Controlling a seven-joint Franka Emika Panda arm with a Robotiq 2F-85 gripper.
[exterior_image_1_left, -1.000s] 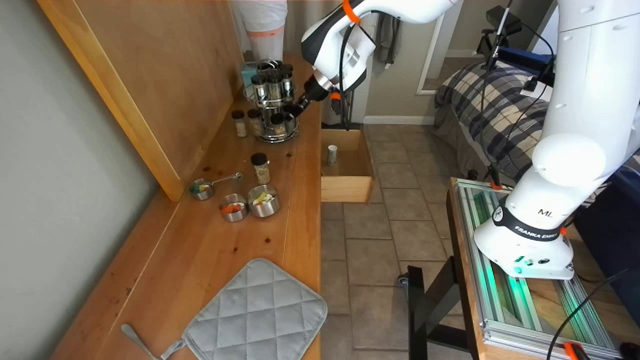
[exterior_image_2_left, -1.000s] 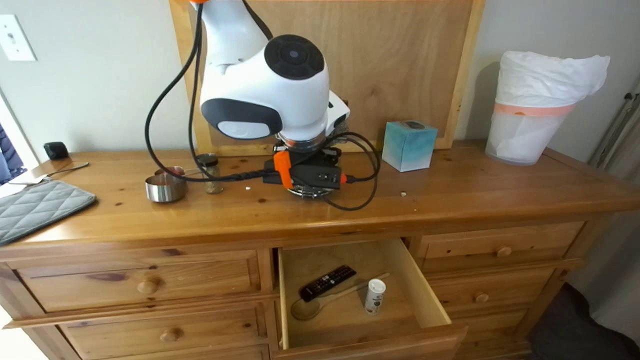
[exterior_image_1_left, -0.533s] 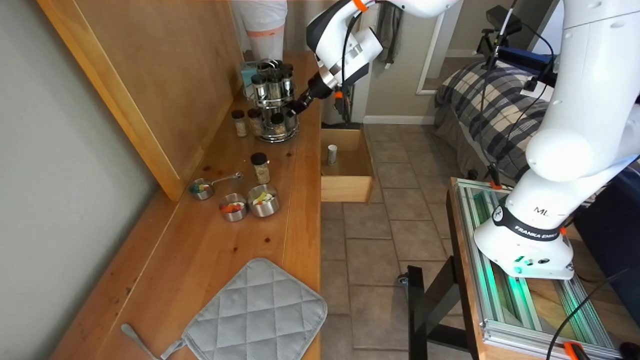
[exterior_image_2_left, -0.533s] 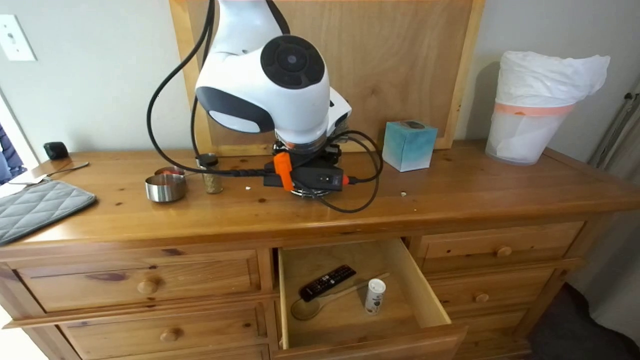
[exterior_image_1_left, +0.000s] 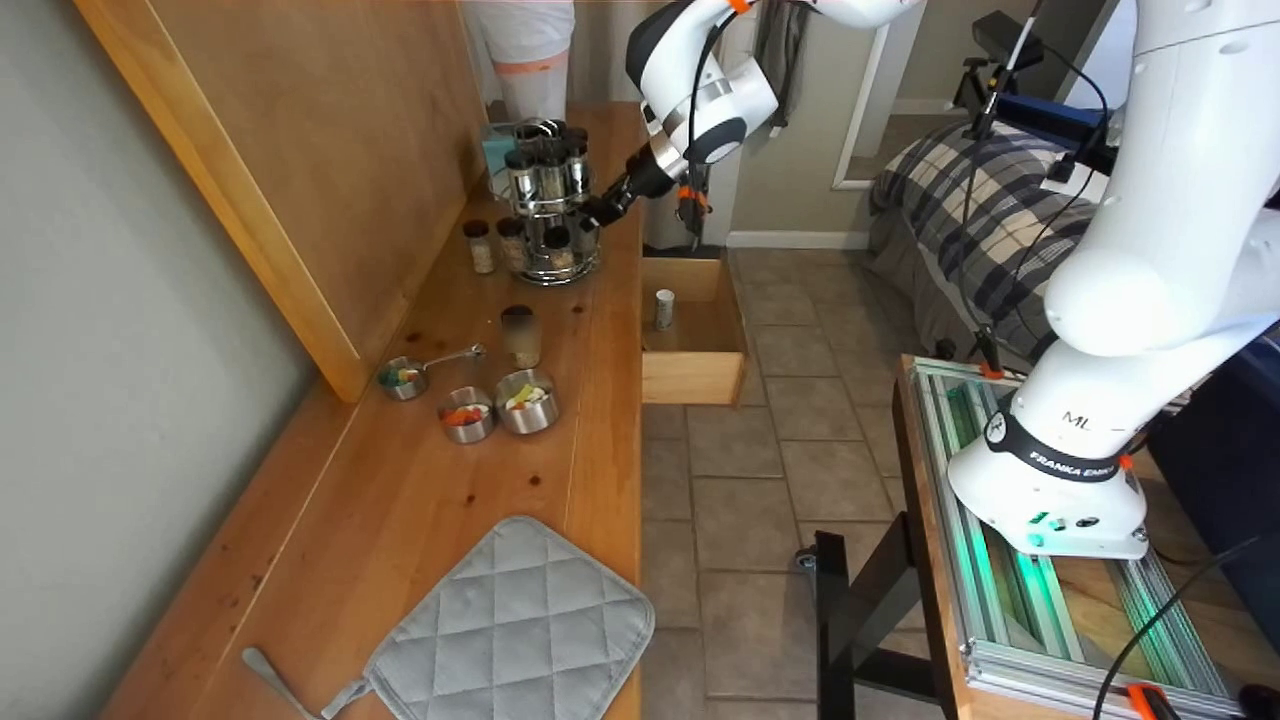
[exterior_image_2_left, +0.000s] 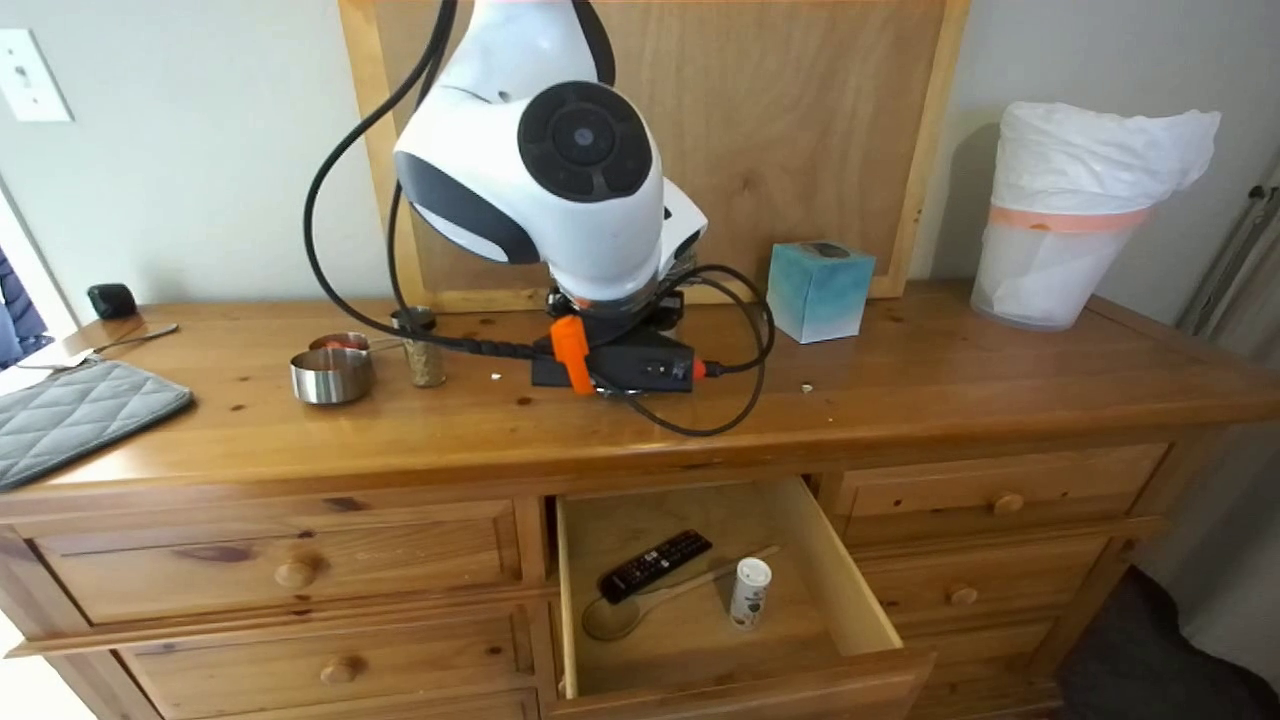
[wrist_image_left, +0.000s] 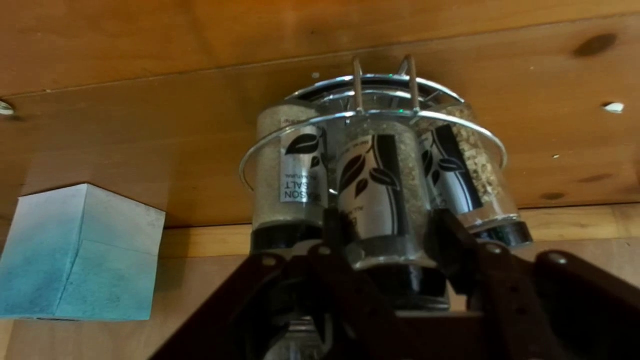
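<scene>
- Fingers (wrist_image_left: 452, 245): black, standing apart, one on each side of the middle jar; whether they press on it cannot be told.
- Middle jar (wrist_image_left: 372, 200): clear, dark-lidded, leaf-patterned label; located at the wire rack, between the fingers, lid end towards the wrist camera.
- Wire rack (exterior_image_1_left: 552, 280): chrome, two-tiered, upright on the worktop (exterior_image_1_left: 420, 540); in an exterior view the white arm (exterior_image_1_left: 1140, 250) meets it from the drawer side.
- Salt jar (wrist_image_left: 292, 160): pale contents, lettering upside down in the wrist view; just beside the middle jar.
- Flake jar (wrist_image_left: 482, 177): coarse tan contents; on the middle jar's other side.
- Loose jar (exterior_image_1_left: 480, 252): dark lid, upright, near the rack.
- Lone jar (exterior_image_1_left: 521, 345): upright, blurred in an exterior view; between rack and cups.
- Metal cups: large cup (exterior_image_1_left: 540, 422) and medium cup (exterior_image_1_left: 470, 436) side by side, coloured pieces inside; handled cup (exterior_image_1_left: 404, 392) near them.
- Pot holder (exterior_image_1_left: 520, 630): grey, quilted, lying flat.
- Tissue box (exterior_image_2_left: 820, 298): teal and white, apart from the rack, before a wooden board (exterior_image_2_left: 790, 130).
- Bin (exterior_image_2_left: 1060, 260): white liner, standing on the worktop.
- Drawer (exterior_image_2_left: 730, 690): open, containing remote (exterior_image_2_left: 655, 566), wooden spoon (exterior_image_2_left: 612, 620) and upright white shaker (exterior_image_2_left: 749, 595).
</scene>
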